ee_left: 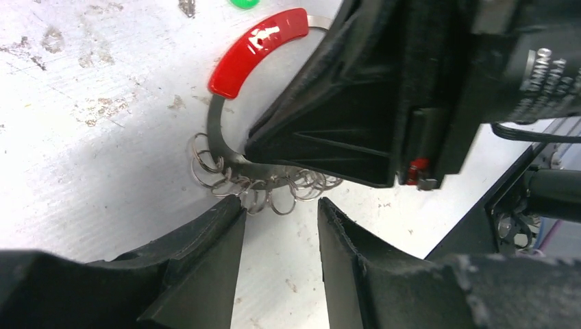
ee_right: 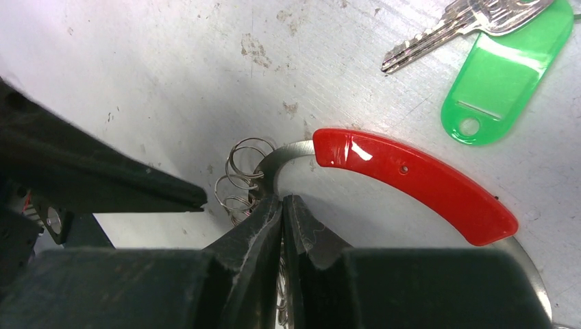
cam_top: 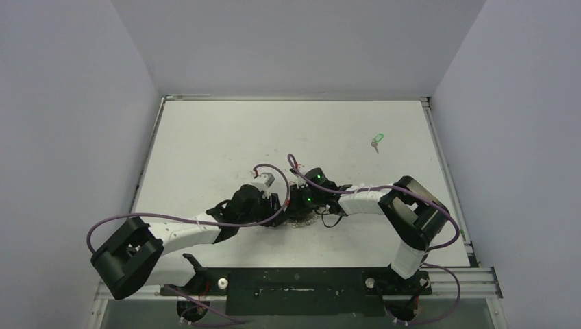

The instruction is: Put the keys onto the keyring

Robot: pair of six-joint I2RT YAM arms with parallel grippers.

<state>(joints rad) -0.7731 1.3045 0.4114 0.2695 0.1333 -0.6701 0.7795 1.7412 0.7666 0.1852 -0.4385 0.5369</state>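
Observation:
The keyring lies on the table as a thin metal band with a curved red segment and several small wire rings strung on it. My right gripper is shut on the metal band just beside the small rings. My left gripper is open, its fingertips just short of the small rings, nothing between them. The keys with their green tag lie loose on the table beyond the red segment, and show far to the right in the top view. Both grippers meet at table centre.
The right gripper's black body fills the space over the ring in the left wrist view. The left finger shows at the left of the right wrist view. White walls enclose the table on three sides.

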